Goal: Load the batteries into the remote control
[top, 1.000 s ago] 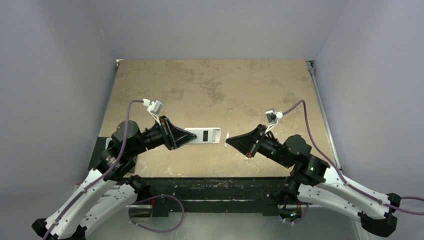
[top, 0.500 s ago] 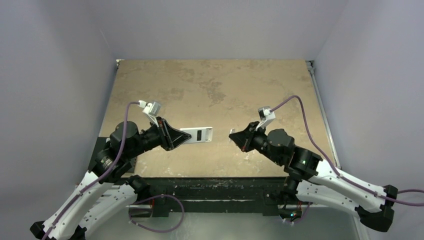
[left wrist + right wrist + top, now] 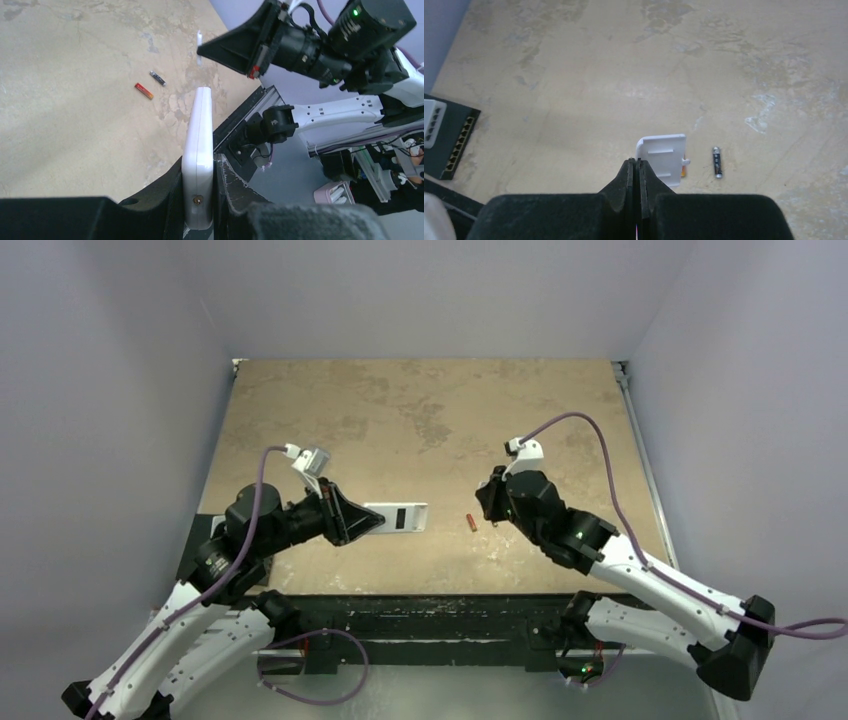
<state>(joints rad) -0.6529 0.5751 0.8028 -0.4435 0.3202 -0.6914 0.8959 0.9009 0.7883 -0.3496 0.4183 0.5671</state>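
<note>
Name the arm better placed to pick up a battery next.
Right. The right tool hangs close to the red battery and dark battery, though it pinches the white cover and would likely have to set that down first. The left tool is clamped on the remote.

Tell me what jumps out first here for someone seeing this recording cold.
The left gripper clamps the white remote control edge-on near the table's front edge. Facing it, the shut right gripper pinches a small white battery cover. Between the two arms, a reddish-orange battery and a dark battery lie loose on the tan tabletop, close together but not touching.
</note>
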